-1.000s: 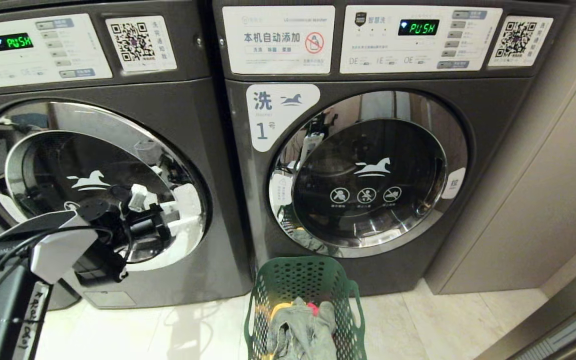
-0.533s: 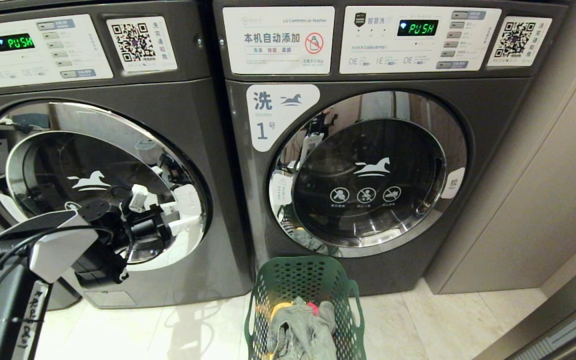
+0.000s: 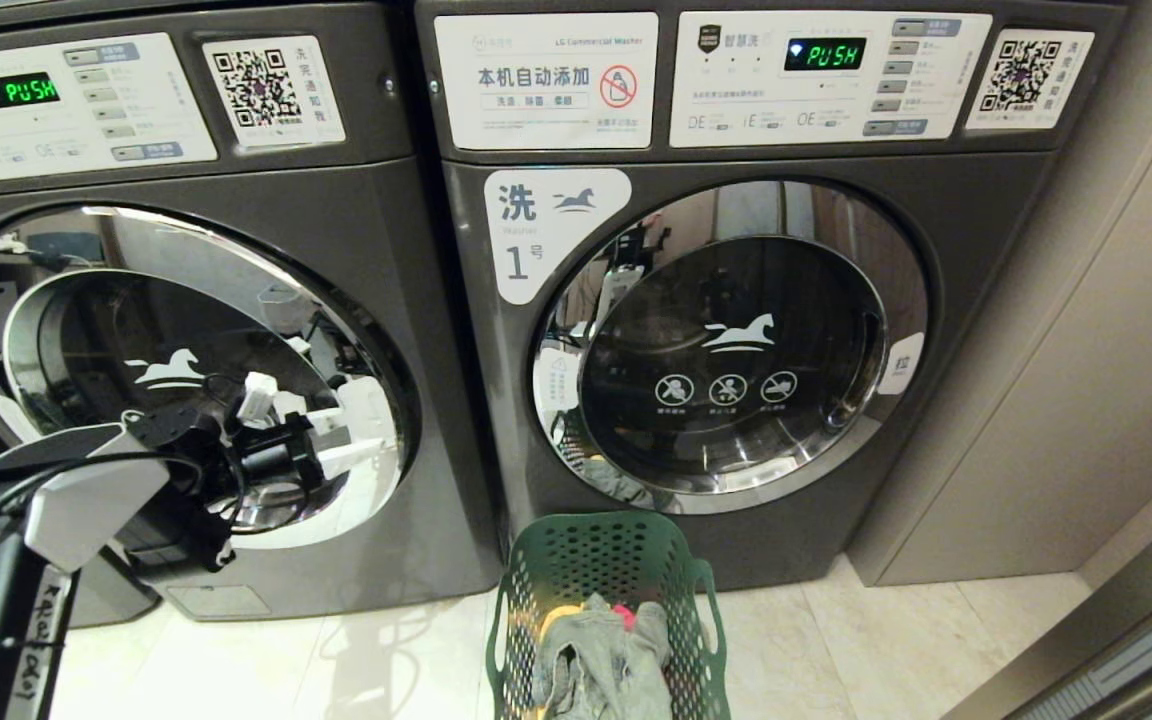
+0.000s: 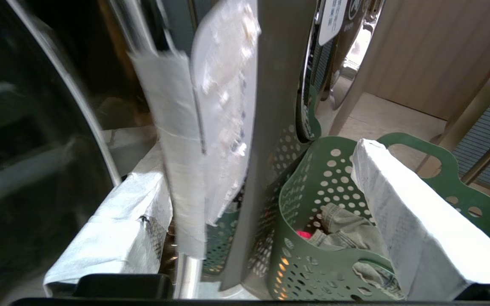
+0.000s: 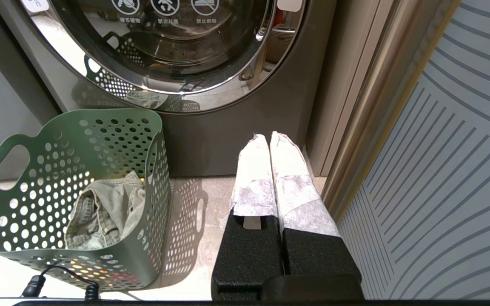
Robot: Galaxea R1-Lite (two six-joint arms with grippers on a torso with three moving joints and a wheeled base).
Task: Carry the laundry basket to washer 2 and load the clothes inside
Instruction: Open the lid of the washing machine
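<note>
laundry basket on floor, right pincer — right wrist view only — closed

Pale glossy tiled floor, beige wall panel at right, ribbed blue-grey panel beside it

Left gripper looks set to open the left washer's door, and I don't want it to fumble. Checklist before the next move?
1. Left gripper jaws open: ok.
2. Gripper at the left washer door's right edge: ok.
3. That washer is number 2: cannot tell, label cut off.
4. Door open: not ok, shut.
5. Basket with clothes clear of that door, before washer 1: ok.
6. Right gripper idle, shut: ok.
</note>
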